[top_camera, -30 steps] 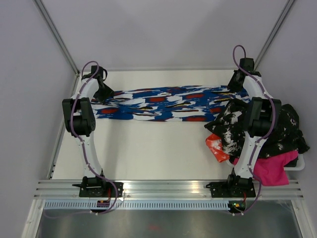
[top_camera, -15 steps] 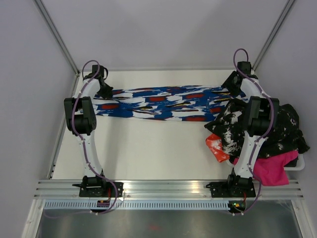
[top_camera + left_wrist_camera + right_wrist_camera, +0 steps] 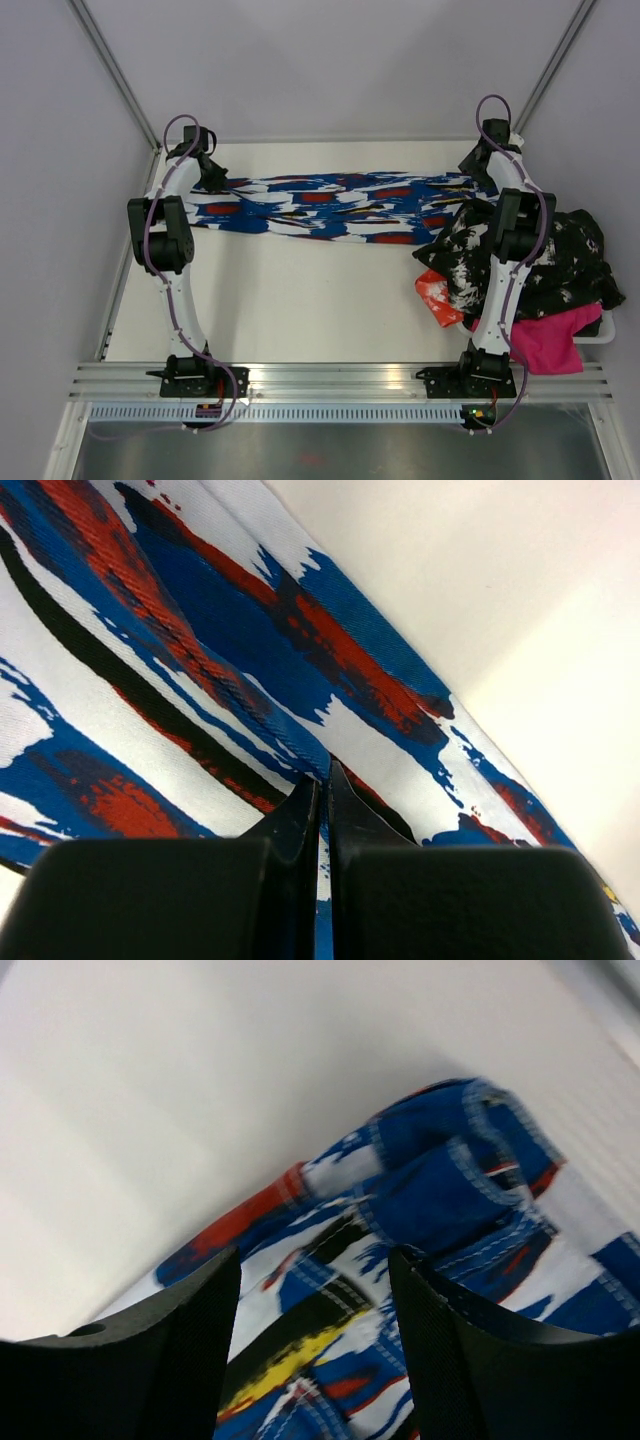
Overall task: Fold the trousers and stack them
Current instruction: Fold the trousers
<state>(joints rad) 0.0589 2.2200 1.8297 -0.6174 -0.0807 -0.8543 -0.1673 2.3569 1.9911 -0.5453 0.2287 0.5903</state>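
Observation:
The trousers (image 3: pixel 330 205), royal blue with white, red, black and yellow splashes, lie stretched left to right across the far part of the table. My left gripper (image 3: pixel 207 180) is at their left end. In the left wrist view its fingers (image 3: pixel 323 775) are shut, with a thin fold of the trousers (image 3: pixel 200 660) pinched between them. My right gripper (image 3: pixel 476 168) hovers over the right end. In the right wrist view it (image 3: pixel 315 1260) stands open above the stitched blue hem (image 3: pixel 440 1185), with nothing gripped.
A heap of other clothes sits at the right beside the right arm: a black-and-white garment (image 3: pixel 460 255), an orange piece (image 3: pixel 435 295) and a pink one (image 3: pixel 545 345), on a white tray (image 3: pixel 606 332). A metal rail (image 3: pixel 340 380) runs along the near edge.
My left gripper has shut on the trousers' left end and drawn it slightly back. My right gripper has opened, letting go of the right end, and pulled back a little.

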